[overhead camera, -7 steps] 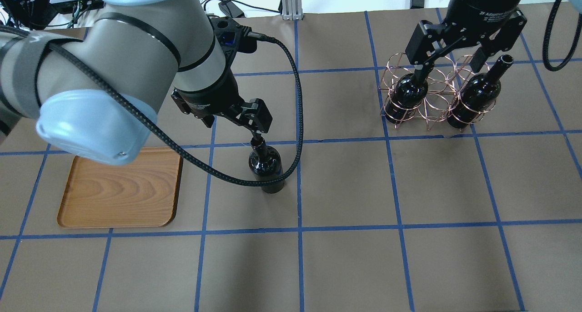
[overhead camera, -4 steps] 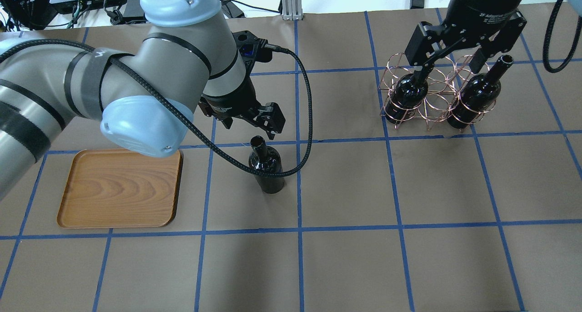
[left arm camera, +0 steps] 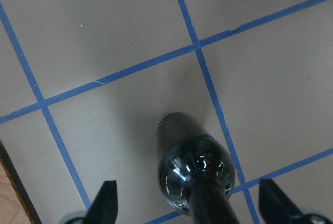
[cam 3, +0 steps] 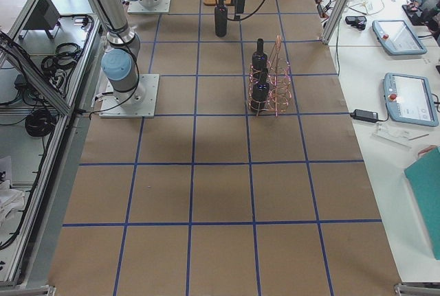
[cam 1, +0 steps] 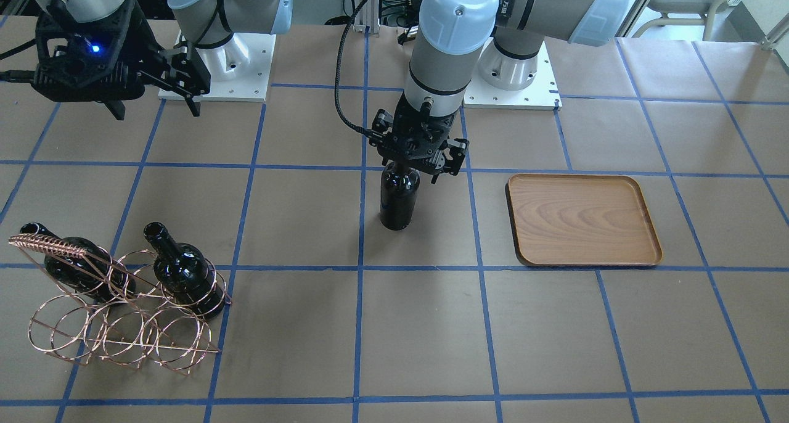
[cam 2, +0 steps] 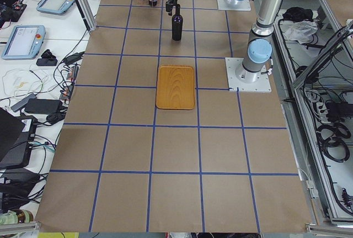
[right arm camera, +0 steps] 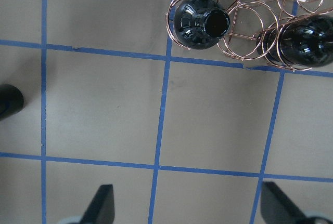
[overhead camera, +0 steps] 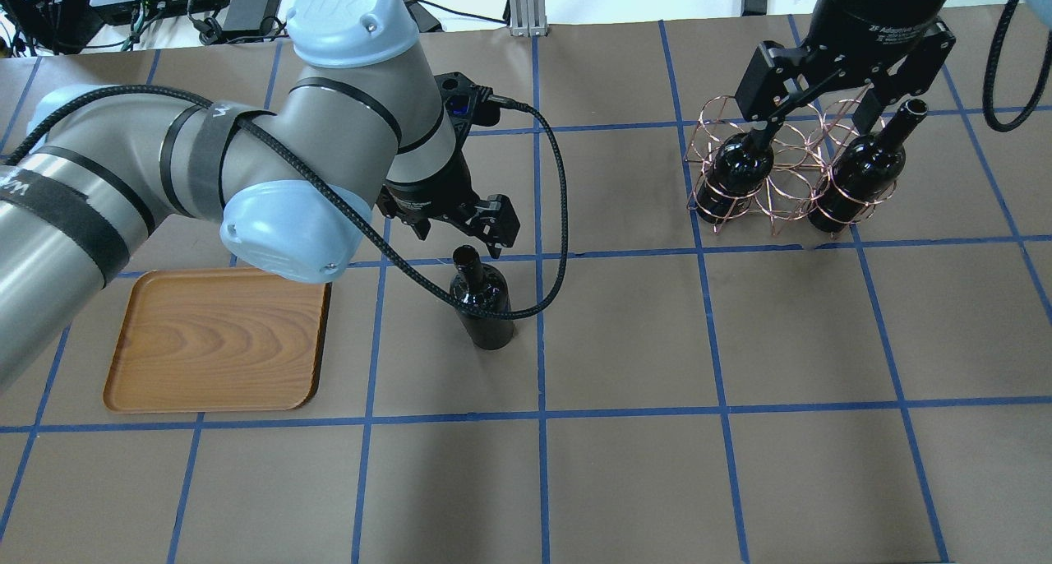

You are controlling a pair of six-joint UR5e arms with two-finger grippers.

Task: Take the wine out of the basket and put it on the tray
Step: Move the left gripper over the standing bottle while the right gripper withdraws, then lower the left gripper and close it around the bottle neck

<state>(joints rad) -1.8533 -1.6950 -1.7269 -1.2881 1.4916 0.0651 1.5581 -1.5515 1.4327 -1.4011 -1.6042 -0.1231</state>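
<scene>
Now wine (overhead camera: 485, 305) upright, mouth pointing up

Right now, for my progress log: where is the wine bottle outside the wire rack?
In the overhead view the wine bottle stands upright on the table, just right of the wooden tray, under the open left gripper.

Wine bottle (overhead camera: 485, 305) upright on table (overhead camera: 657, 465), right of tray (overhead camera: 218, 342), apart from it. Left hand (overhead camera: 462, 241) just beyond bottle mouth, fingers spread, clear of neck. Basket (overhead camera: 777, 190) far right (second bottle (overhead camera: 735, 169) and third bottle (overhead camera: 859, 173) sit in its rings). Right hand (overhead camera: 814, 116) over basket, fingers spread.
</scene>
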